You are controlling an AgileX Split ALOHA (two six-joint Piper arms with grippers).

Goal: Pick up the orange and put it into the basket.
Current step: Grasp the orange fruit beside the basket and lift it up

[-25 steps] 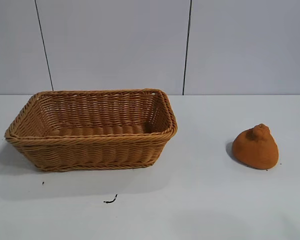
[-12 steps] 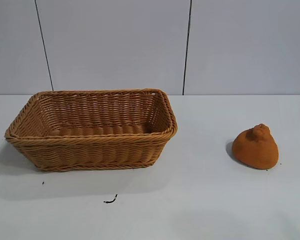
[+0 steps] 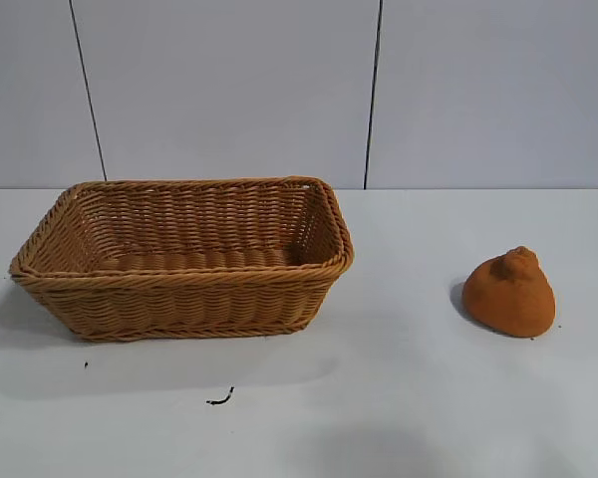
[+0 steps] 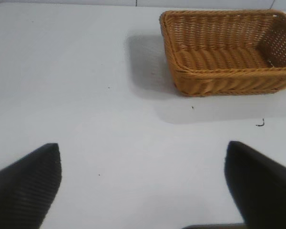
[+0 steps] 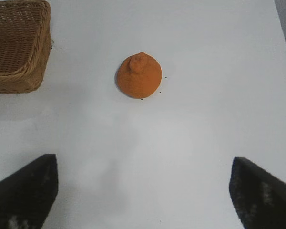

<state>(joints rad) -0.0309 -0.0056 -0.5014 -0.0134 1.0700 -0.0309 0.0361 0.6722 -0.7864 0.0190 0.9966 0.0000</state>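
Both claws, left claw [image 4: 143, 183] and right claw [image 5: 143, 191], gaping wide, empty; one orange [image 3: 509, 292] beside one basket [image 3: 184, 271]

White table [image 3: 399, 398], wicker basket [image 3: 184, 299] at its left, orange [image 3: 509, 293] well apart at right, small dark scrap [image 3: 219, 399] in front

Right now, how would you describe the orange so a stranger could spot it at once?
On the white table, look right of the wicker basket. The orange sits alone there, apart from it: a small, dull, rough-skinned lump with a knobby top.
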